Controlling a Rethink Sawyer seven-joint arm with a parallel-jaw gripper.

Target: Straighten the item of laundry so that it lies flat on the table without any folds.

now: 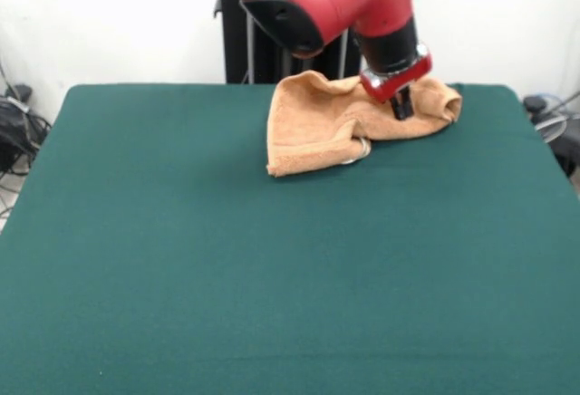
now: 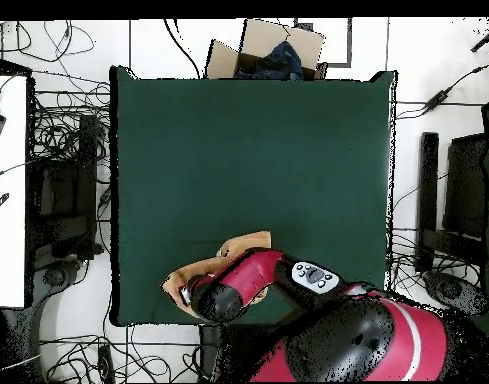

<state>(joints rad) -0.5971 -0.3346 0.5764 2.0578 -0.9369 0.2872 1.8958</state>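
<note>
The peach-orange towel (image 1: pixel 317 123) lies crumpled and folded over on itself near the far edge of the green table (image 1: pixel 272 268), right of centre. A small white tag (image 1: pixel 362 149) shows at its near edge. My gripper (image 1: pixel 401 107) comes down from the red arm onto the towel's right part, and its narrow dark tips look closed in the cloth. In the overhead view the towel (image 2: pixel 244 243) shows beside the arm near the table's (image 2: pixel 248 140) bottom edge. The arm's wrist hides the gripper there.
The red arm (image 2: pixel 278 280) covers part of the towel from above. An open cardboard box (image 2: pixel 268 50) stands beyond the table's near edge. Cables lie on the floor on both sides (image 2: pixel 58 230).
</note>
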